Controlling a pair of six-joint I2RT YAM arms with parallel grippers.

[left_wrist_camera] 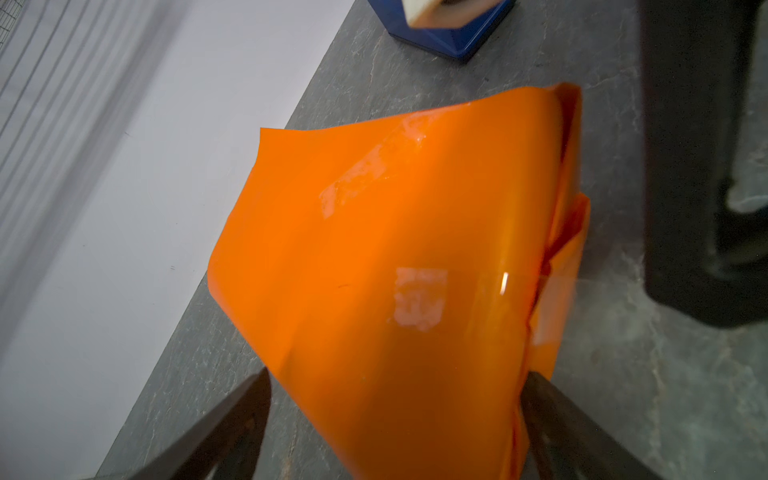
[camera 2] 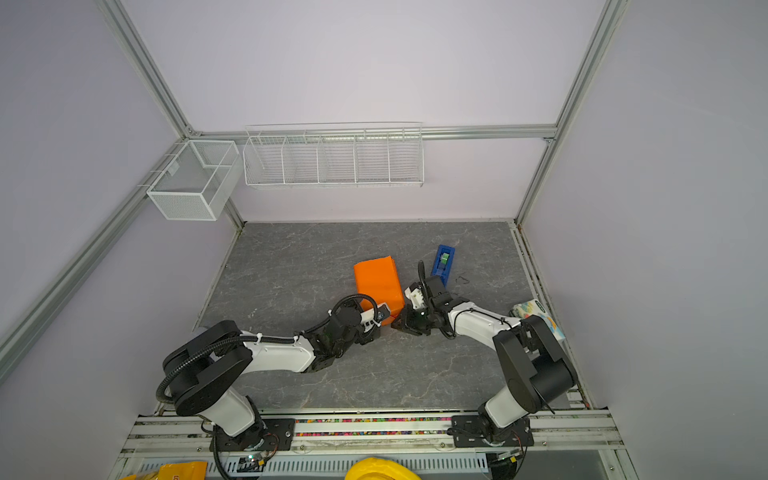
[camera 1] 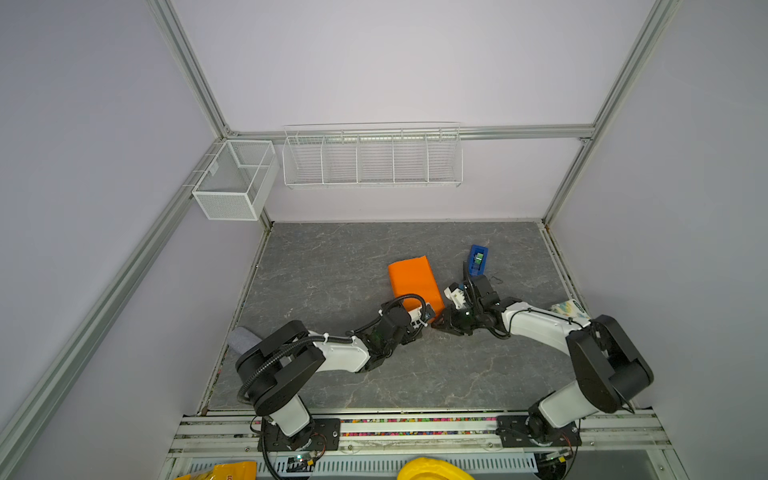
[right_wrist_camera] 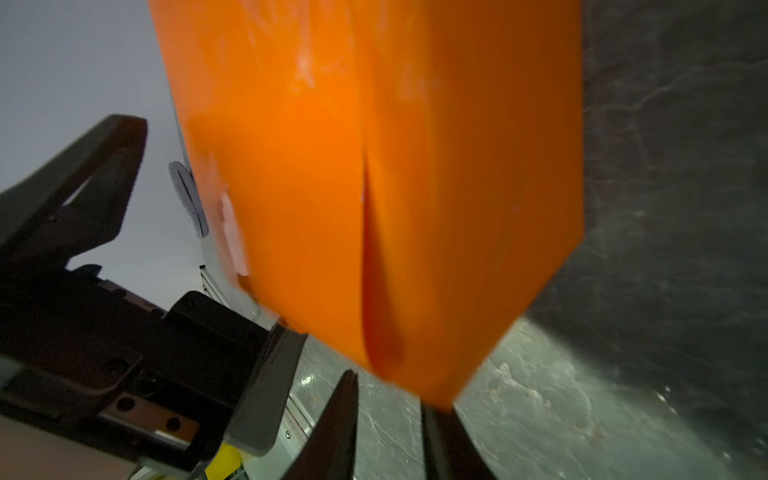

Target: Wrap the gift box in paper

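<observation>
We are closing the end flaps on the tabletop (camera 1: 332,257): paper (camera 1: 413,282) hiding the gift box, left hand (left_wrist_camera: 397,376) spread wide astride it, right hand (right_wrist_camera: 390,395) barely parted at a loose corner, neither gripping; pressing that corner flat looks next.

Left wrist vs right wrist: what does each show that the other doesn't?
Left wrist only: the blue tape dispenser beyond the wrapped paper. Right wrist only: the gaping overlap seam at the paper's end. Both: the orange paper with tape patches, the left hand open around it, and the grey table.
</observation>
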